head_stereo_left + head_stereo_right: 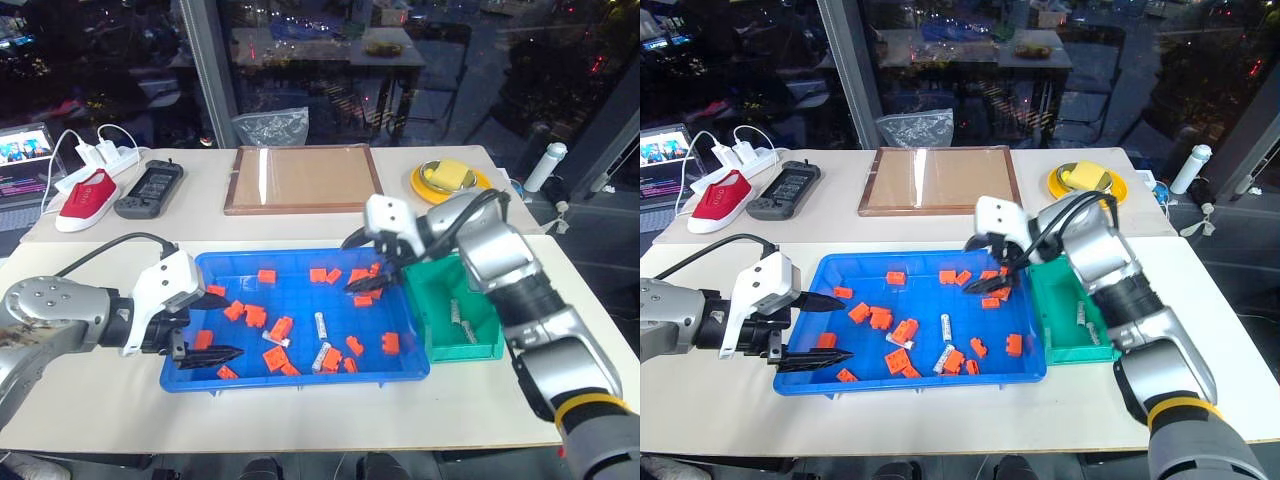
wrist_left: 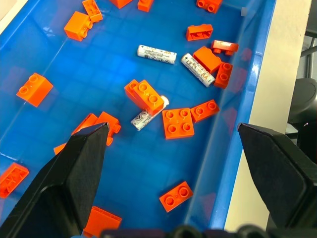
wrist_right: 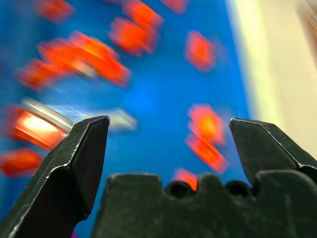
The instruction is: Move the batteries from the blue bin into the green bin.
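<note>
White table (image 1: 300,415): batteries (image 1: 321,324) in blue bin (image 1: 300,375).

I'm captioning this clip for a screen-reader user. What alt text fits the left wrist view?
Three batteries lie among scattered orange blocks on the floor of the blue bin. One of them is partly covered by a block. The left gripper, its two black fingers spread wide and empty, hangs above the bin.

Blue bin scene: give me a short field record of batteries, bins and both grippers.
batteries in blue bin: three among orange blocks, e.g.
batteries in green bin: at least two
left gripper: open, empty, over the blue bin's left end
right gripper: open, empty, over the blue bin's right end, beside the green bin
</note>
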`<state>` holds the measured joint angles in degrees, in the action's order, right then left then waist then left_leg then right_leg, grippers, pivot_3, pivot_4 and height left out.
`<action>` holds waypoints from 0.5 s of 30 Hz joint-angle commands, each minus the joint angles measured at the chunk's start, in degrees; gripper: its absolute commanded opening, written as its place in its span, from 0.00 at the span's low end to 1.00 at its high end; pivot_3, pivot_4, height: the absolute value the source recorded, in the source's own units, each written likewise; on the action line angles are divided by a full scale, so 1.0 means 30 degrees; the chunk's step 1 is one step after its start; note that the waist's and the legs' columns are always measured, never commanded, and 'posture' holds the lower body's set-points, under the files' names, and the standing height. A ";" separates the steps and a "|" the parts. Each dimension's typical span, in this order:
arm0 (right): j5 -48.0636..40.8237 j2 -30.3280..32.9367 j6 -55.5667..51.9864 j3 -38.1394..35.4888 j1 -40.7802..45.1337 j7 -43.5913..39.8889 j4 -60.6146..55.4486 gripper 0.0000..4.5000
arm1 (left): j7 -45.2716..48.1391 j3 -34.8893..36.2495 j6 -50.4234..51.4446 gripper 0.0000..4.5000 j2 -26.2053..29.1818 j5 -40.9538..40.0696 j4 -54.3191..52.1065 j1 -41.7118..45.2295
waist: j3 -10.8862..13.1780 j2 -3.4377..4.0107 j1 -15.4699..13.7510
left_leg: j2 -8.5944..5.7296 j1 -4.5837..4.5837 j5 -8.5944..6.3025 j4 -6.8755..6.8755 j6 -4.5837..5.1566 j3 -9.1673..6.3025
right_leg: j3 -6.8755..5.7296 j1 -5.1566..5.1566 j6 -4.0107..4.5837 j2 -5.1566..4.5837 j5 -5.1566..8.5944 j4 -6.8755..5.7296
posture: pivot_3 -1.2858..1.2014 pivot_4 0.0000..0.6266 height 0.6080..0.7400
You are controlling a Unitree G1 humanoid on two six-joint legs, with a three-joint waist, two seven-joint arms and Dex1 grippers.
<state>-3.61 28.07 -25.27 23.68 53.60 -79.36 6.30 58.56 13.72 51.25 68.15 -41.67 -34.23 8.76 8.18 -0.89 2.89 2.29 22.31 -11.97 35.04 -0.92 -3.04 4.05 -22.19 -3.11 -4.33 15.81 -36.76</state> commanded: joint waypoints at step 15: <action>0.1812 -0.1934 0.0787 0.1250 -0.0357 0.2757 0.4384 1.00 | -0.0343 0.0496 0.0120 1.00 0.0263 -0.0433 -0.0543 0.0284 | 0.0001 -0.0002 -0.0031 | -0.0014 -0.0006 0.0001 0.0018 -0.0003 0.0001 | 0.0000 -0.0018 0.0015 -0.0008 0.0009 0.0012 | 0.52 0.24 1.00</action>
<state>1.43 22.67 -25.14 27.52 51.08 -70.85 20.07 57.73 13.68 51.44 68.15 -42.86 -35.15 9.12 8.19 -0.90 2.80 2.25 22.29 -11.97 35.09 -0.93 -3.04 4.05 -22.25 -3.07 -4.35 15.83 -36.72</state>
